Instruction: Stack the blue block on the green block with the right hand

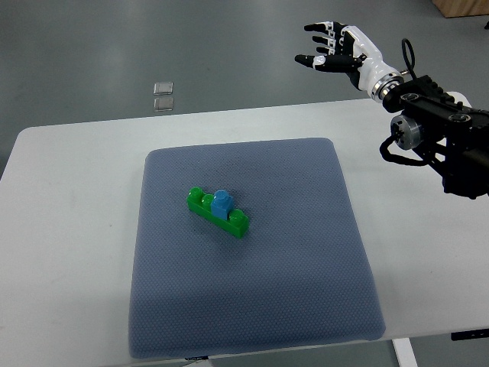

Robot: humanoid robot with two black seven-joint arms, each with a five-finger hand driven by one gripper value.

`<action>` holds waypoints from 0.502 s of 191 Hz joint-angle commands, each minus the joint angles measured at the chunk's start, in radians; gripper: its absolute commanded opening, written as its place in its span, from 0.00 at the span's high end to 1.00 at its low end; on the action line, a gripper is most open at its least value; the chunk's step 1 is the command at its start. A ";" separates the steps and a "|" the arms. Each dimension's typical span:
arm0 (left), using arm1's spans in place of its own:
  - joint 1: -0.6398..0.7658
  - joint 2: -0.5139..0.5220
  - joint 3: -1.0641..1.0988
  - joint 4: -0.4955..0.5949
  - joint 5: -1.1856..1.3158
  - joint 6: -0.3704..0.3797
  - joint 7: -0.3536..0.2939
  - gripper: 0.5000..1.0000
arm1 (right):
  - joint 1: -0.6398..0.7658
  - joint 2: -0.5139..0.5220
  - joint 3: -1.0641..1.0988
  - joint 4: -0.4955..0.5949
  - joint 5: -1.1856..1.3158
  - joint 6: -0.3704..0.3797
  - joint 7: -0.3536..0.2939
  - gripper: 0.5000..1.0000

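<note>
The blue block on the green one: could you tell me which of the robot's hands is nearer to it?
Right. The right hand hovers open, up and to the right of the blue block, beyond the table's far edge. The left hand is not in view.

Right arm (443,145) cut by picture's right edge; upper part unseen. Desk (61,229) runs off left, right and bottom edges. Blue block (222,202) hides middle of green block (216,212) beneath. Two small clear items (163,95) on floor beyond desk too small to identify. Brown object (462,7) clipped at top-right corner.
</note>
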 commanded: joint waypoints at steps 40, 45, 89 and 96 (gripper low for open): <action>0.001 0.000 0.000 0.000 0.000 0.000 0.000 0.00 | -0.127 0.030 0.183 -0.002 0.278 0.044 -0.090 0.17; 0.001 0.000 0.000 0.000 -0.001 0.000 0.000 0.00 | -0.132 0.035 0.199 -0.002 0.278 0.043 -0.094 0.17; 0.001 0.000 0.000 0.000 -0.001 0.000 0.000 0.00 | -0.156 0.075 0.242 -0.003 0.258 0.052 -0.083 0.17; 0.001 0.000 0.000 0.000 0.000 0.000 0.000 0.00 | -0.158 0.073 0.243 -0.003 0.252 0.052 -0.083 0.17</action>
